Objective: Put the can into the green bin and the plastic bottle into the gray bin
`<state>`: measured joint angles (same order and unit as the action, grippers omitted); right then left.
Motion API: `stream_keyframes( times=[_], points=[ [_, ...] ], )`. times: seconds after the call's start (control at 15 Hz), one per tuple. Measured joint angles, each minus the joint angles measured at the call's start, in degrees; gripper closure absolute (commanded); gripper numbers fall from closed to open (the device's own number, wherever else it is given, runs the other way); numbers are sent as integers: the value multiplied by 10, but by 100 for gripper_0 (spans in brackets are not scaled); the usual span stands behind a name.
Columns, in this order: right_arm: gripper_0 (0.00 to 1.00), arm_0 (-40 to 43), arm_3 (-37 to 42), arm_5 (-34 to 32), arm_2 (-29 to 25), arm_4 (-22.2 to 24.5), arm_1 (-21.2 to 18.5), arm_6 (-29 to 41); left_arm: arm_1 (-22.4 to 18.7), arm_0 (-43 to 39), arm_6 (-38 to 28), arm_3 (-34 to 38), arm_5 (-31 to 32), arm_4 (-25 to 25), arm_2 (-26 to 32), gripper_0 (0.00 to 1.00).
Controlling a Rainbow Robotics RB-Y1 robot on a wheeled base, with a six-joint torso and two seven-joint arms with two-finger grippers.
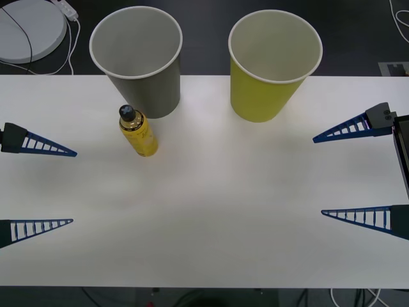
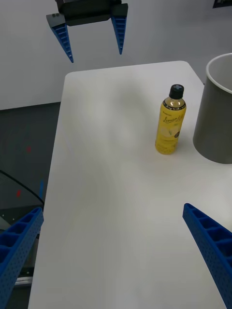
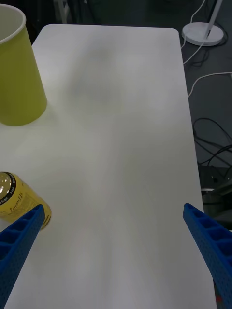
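The plastic bottle (image 1: pixel 137 131), yellow with a black cap, stands upright on the white table just in front of the gray bin (image 1: pixel 150 89). The green bin (image 1: pixel 262 96) stands to the right of the gray one at the table's far edge. The can is out of view. My left gripper (image 1: pixel 74 187) is open at the table's left side, nearer the front edge than the bottle and apart from it. My right gripper (image 1: pixel 318 176) is open at the right side with nothing between its fingers. The right wrist view has the bottle (image 2: pixel 170 123) beside the gray bin (image 2: pixel 217 120), with the left gripper (image 2: pixel 96 56) beyond.
The white table (image 1: pixel 211 211) is bare across its middle and front. Behind its far left corner a round white base (image 1: pixel 25 29) with cables sits on the dark floor. In the left wrist view the bottle (image 3: pixel 17 198) is close by and the green bin (image 3: pixel 17 82) farther off.
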<state>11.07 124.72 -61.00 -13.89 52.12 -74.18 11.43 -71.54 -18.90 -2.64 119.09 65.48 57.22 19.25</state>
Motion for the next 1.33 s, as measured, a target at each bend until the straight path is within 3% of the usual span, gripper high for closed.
stream_keyframes(
  times=[0.67, 1.0, 1.33],
  points=[
    [0, 0, 0, 0, 0, 0, 0, 0, 27, -11, 7, -40, -6, -15, -16, 0],
    [0, 0, 0, 0, 0, 0, 0, 0, 28, -11, -2, -77, -45, -17, -19, 0],
    [0, 0, 0, 0, 0, 0, 0, 0, 28, -12, -9, -90, -120, -19, -59, 0]
  ],
)
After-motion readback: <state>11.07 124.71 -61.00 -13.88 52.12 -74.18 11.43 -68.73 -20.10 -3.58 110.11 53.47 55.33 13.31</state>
